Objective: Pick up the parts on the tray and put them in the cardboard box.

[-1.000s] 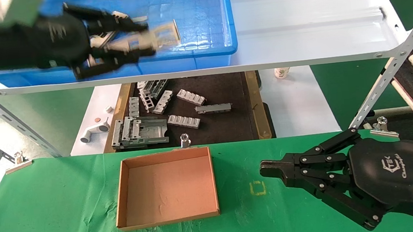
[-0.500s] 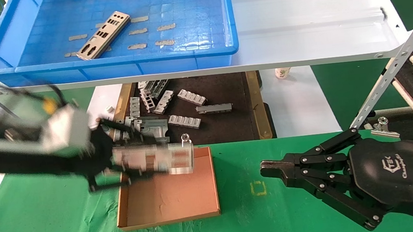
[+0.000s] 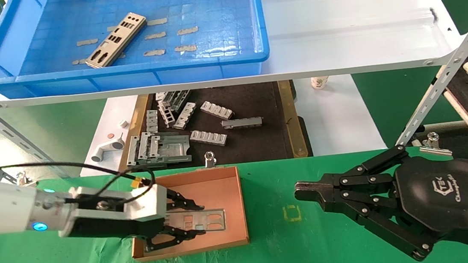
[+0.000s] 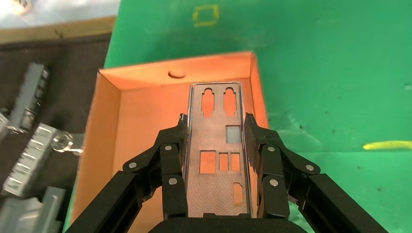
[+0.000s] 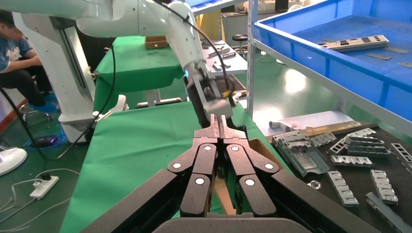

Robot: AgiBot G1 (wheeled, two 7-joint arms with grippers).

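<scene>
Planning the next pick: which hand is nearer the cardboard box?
Left. The left hand is inside the cardboard box, gripping a part; the right hand sits shut beside it, apart.

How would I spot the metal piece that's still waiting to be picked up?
Find the big blue tray on the white shelf at the back. Lying aslant on its floor is one thin silver plate punched with holes. It is the only metal thing in there; the rest are flat tan tape patches.

The left gripper (image 3: 191,221) is extended level from its white wrist, with both black fingers (image 4: 173,160) pressed against the long edges of a part (image 4: 219,150) held flat between them. The right gripper (image 3: 304,194) is parked apart, its fingertips closed together.
</scene>
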